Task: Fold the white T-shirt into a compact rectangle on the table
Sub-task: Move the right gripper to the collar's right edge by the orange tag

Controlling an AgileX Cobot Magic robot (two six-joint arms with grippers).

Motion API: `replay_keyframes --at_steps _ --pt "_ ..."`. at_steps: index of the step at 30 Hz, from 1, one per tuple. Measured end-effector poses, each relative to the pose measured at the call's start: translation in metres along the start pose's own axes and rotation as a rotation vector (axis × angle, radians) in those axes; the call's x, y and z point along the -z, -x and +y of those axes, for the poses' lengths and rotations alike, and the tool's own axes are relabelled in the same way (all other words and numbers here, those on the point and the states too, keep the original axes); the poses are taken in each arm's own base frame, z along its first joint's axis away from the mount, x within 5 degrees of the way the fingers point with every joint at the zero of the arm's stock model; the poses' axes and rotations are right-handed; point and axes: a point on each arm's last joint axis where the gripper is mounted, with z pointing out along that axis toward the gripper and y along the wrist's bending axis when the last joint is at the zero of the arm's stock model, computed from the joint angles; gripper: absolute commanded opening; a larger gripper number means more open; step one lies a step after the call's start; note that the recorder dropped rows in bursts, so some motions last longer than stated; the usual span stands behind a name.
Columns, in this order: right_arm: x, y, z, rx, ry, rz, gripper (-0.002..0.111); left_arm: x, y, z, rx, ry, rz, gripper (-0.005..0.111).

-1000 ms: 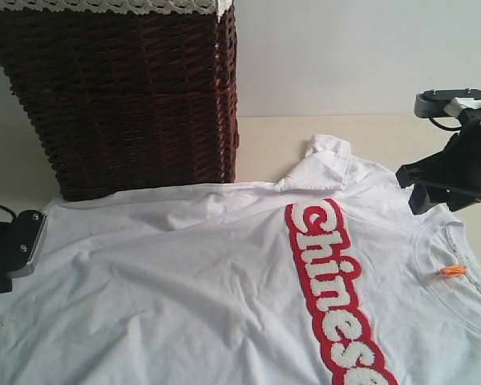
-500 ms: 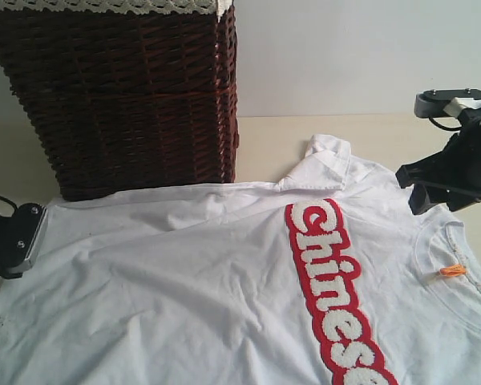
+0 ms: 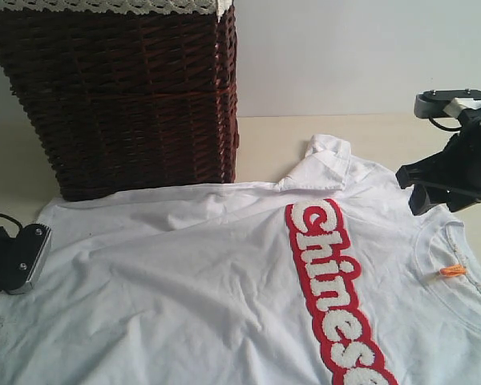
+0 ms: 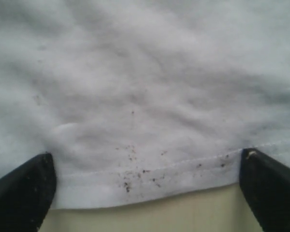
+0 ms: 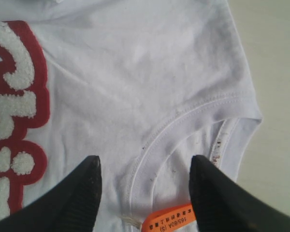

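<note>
Black-fingered, the left gripper (image 4: pixel 146 159) sits low at the left edge of the exterior view, jaws spread wide and holding nothing; the stitched hem (image 4: pixel 150 171) of the white T-shirt (image 3: pixel 184 273), flecked with dark specks, lies between them. Behind it stands a dark wicker basket (image 3: pixel 136 96) with a lace-trimmed liner (image 3: pixel 104 6), its base just beside the shirt's far edge. The shirt lies spread flat, front up, on the cream table (image 3: pixel 305 132), one sleeve (image 3: pixel 325 160) rumpled on the far side. Fuzzy white "Chinese" lettering (image 3: pixel 329 289) edged in red runs down its middle. Further right, an orange tag (image 3: pixel 453 270) shows inside the collar (image 5: pixel 183 121). The right gripper (image 5: pixel 145 164) hovers over that collar, jaws apart, gripping nothing
</note>
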Motion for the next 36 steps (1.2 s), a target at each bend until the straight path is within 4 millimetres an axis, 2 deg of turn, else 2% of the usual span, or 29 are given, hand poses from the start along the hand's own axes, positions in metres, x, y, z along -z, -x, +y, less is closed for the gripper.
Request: replay_keyframes --at_steps 18,22,25,28,29,30,36 --pt "0.000 0.000 0.000 0.014 0.000 0.002 0.054 -0.004 0.000 0.001 0.005 -0.025 0.001 0.105" --pt "0.000 -0.001 0.000 0.085 0.004 0.012 0.054 -0.004 0.000 0.001 0.005 -0.025 0.001 0.105" --pt "0.002 -0.005 0.002 0.226 0.022 0.048 0.054 -0.004 0.000 0.001 0.005 -0.025 0.001 0.105" --pt "0.009 -0.013 0.004 0.439 0.060 0.117 0.050 -0.004 0.000 0.001 0.005 -0.025 0.001 0.105" --pt "0.010 -0.020 0.004 0.571 0.087 0.189 0.050 -0.004 0.000 0.001 0.005 -0.025 0.001 0.105" --pt "0.010 -0.024 0.003 0.629 0.096 0.230 0.050 -0.004 0.000 0.001 0.005 -0.025 0.001 0.105" --pt "0.005 -0.043 -0.015 0.909 -0.011 0.406 0.050 -0.004 0.000 0.001 0.005 -0.025 0.001 0.105"
